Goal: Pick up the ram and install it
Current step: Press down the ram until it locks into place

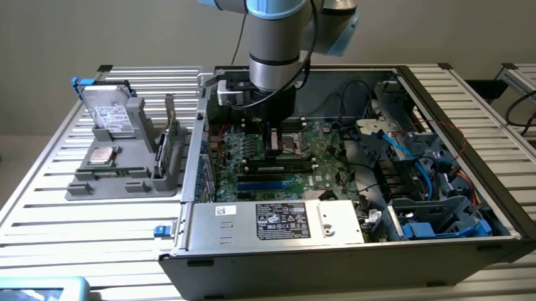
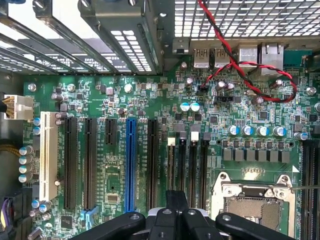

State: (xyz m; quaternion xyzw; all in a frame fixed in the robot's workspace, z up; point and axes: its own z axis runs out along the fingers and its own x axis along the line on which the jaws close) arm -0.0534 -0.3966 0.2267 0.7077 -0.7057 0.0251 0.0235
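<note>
**Pincer shut over the motherboard, ram at the holder**

On the exterior view's left, a grey holder (image 1: 125,185) sits on the slatted desk (image 1: 84,219). It carries a silver hard drive (image 1: 109,116) propped upright and, just below that, a small square processor chip (image 1: 102,155). Along the holder's front, just below the chip, the ram seems to be the green stick lying there. The view there is too dim to be sure of it.

Next comes the open computer case (image 1: 335,263), with a labelled metal box (image 1: 277,221) at its near edge. The arm reaches straight down into it, and the pincer (image 1: 275,147) hangs just above the green motherboard (image 1: 251,157), well apart from the holder.

In the wrist view, the pincer (image 2: 175,197) has its fingers pressed together, with nothing visible between them. Past its tips lie the black memory slots (image 2: 192,160), beside a blue expansion slot (image 2: 131,165) and the metal-framed processor socket (image 2: 255,205).

On the exterior view's right, blue cables (image 1: 410,150) loop over the drive bays.
</note>
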